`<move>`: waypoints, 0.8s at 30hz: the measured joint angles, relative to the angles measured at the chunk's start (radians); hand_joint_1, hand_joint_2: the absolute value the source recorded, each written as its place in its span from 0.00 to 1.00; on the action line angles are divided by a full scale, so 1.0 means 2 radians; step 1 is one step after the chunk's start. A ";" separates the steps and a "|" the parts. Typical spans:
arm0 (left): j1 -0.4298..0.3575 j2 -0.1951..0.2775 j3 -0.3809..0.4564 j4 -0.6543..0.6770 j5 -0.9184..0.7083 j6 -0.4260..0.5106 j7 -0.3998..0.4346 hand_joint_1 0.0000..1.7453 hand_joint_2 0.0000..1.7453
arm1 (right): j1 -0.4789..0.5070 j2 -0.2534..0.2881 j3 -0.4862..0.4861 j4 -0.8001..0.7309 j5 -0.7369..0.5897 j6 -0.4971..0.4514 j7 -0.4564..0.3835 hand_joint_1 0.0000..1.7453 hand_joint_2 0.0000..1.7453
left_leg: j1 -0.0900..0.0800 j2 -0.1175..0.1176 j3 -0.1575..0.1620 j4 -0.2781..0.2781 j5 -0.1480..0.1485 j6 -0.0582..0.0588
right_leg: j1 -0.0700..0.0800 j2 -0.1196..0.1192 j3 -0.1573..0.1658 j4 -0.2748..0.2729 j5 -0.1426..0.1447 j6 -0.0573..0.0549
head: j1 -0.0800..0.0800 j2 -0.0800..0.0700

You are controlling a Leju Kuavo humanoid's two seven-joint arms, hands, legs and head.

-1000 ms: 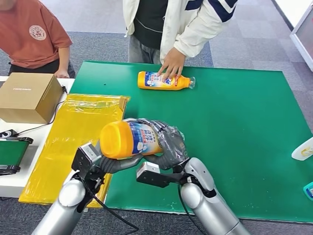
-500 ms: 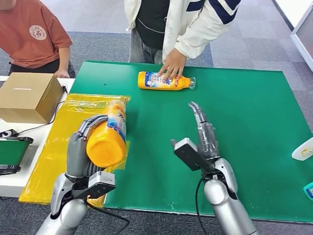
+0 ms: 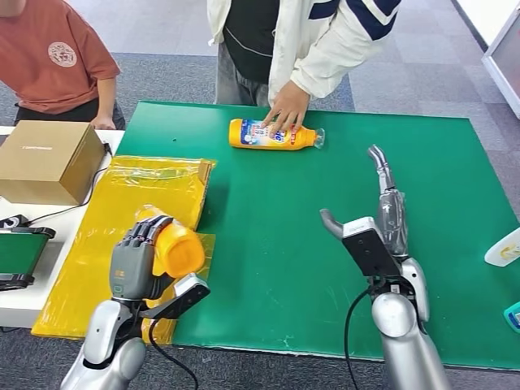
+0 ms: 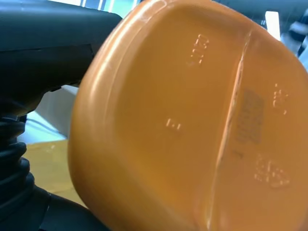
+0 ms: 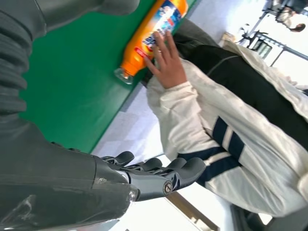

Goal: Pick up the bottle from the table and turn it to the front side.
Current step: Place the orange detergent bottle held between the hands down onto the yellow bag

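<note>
left hand (image 3: 136, 264): fingers wrapped around the orange bottle (image 3: 175, 248), held above the yellow bag (image 3: 126, 207) at the desk's (image 3: 368, 146) left edge, its base toward the camera | right hand (image 3: 383, 215): fingers straight and apart, holding nothing, above the green mat | second bottle (image 3: 273, 134): lying at the far edge under a person's hand (image 3: 287, 106)

A plain green table mat (image 3: 368, 244) covers the middle. At nine o'clock lies a glossy yellow plastic sheet (image 3: 123, 203), beyond it a tan cardboard box (image 3: 49, 158). The orange plastic bottle in the dark grey left hand (image 3: 132, 264) shows an unprinted orange base (image 4: 188, 125). At twelve o'clock, a second orange bottle with a blue-and-white label (image 3: 273, 134).
</note>
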 joint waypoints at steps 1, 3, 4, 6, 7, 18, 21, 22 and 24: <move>-0.005 0.000 0.004 0.017 -0.003 0.001 -0.001 1.00 1.00 | 0.000 0.000 0.001 -0.005 -0.002 0.002 -0.002 0.00 1.00 | 0.000 0.000 0.000 0.000 0.000 0.000 | 0.000 0.000 0.000 0.000 0.000 0.000 | 0.000 0.000; -0.017 0.000 0.010 0.050 -0.011 0.005 -0.004 1.00 1.00 | 0.000 0.000 0.004 -0.016 -0.006 0.004 -0.007 0.00 1.00 | 0.000 0.000 0.000 0.000 0.000 0.000 | 0.000 0.000 0.000 0.000 0.000 0.000 | 0.000 0.000; -0.024 0.000 0.012 0.065 -0.014 0.006 -0.006 1.00 1.00 | 0.000 0.000 0.007 -0.022 -0.008 0.004 -0.009 0.00 1.00 | 0.000 0.000 0.000 0.000 0.000 0.000 | 0.000 0.000 0.000 0.000 0.000 0.000 | 0.000 0.000; -0.038 0.000 0.016 0.088 -0.020 0.007 -0.008 0.91 1.00 | 0.000 0.000 0.015 -0.032 -0.009 0.004 -0.014 0.00 1.00 | 0.000 0.000 0.000 0.000 0.000 0.000 | 0.000 0.000 0.001 0.000 0.000 0.000 | 0.000 0.000; -0.045 0.000 0.017 0.096 -0.023 0.008 -0.009 0.68 1.00 | 0.000 0.000 0.019 -0.037 -0.009 0.004 -0.015 0.00 1.00 | 0.000 0.000 0.000 0.000 0.000 0.000 | 0.000 0.000 0.001 0.000 0.000 0.000 | 0.000 0.000; -0.059 0.000 0.023 0.140 -0.042 0.024 -0.006 0.00 1.00 | 0.006 -0.003 0.050 -0.062 -0.011 0.009 -0.019 0.00 1.00 | 0.000 0.000 0.000 0.000 0.001 0.000 | 0.000 0.000 0.000 0.000 0.001 0.000 | 0.000 0.000; -0.058 0.000 0.025 0.141 -0.038 0.023 -0.007 0.00 1.00 | 0.008 -0.005 0.050 -0.064 -0.012 0.008 -0.019 0.00 1.00 | 0.000 0.000 0.000 0.000 0.001 0.000 | 0.000 0.000 0.000 0.000 0.001 0.000 | 0.000 0.000; -0.057 0.000 0.025 0.141 -0.036 0.023 -0.008 0.00 1.00 | 0.010 -0.005 0.050 -0.066 -0.012 0.007 -0.019 0.00 1.00 | 0.000 0.000 0.000 0.000 0.001 0.000 | 0.000 0.000 0.000 0.000 0.001 0.000 | 0.000 0.000; -0.055 0.000 0.025 0.141 -0.031 0.022 -0.010 0.00 1.00 | 0.012 -0.006 0.050 -0.069 -0.013 0.006 -0.019 0.00 1.00 | 0.000 0.000 0.000 0.000 0.001 0.000 | 0.000 0.000 0.000 0.000 0.000 0.000 | 0.000 0.000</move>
